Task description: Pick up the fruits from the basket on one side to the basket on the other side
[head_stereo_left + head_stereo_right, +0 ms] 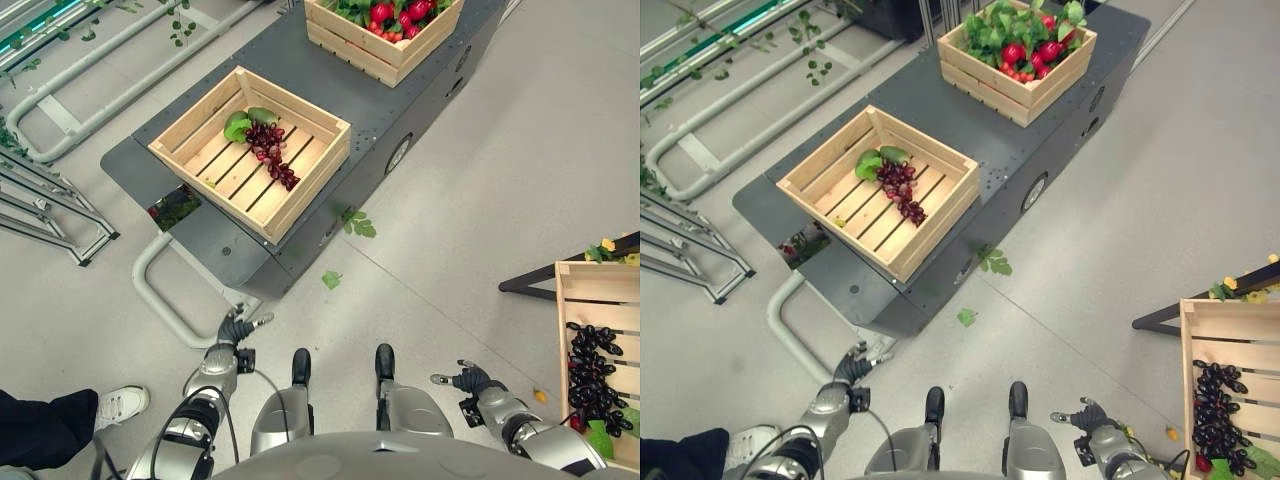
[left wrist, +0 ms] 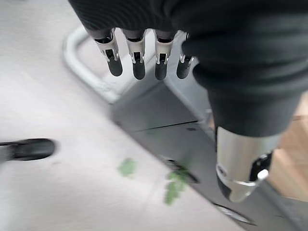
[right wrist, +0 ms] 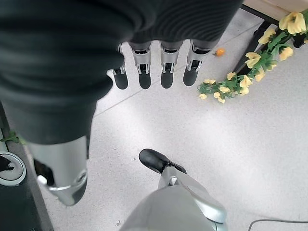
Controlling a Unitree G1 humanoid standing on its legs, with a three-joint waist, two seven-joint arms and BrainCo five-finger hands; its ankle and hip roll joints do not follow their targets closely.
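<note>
Grapes [image 1: 272, 152], red, lie in the near crate [image 1: 251, 150] on the dark platform [image 1: 250, 250]; dark grapes [image 1: 592, 375] lie in the right crate [image 1: 600, 300]. Left hand [image 1: 236, 328] and right hand [image 1: 470, 379] hang low over the floor [image 1: 480, 180], fingers straight, both empty

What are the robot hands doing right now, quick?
Left robot hand: open, fingers straight, holding nothing.
Right robot hand: open, fingers straight, holding nothing.
</note>
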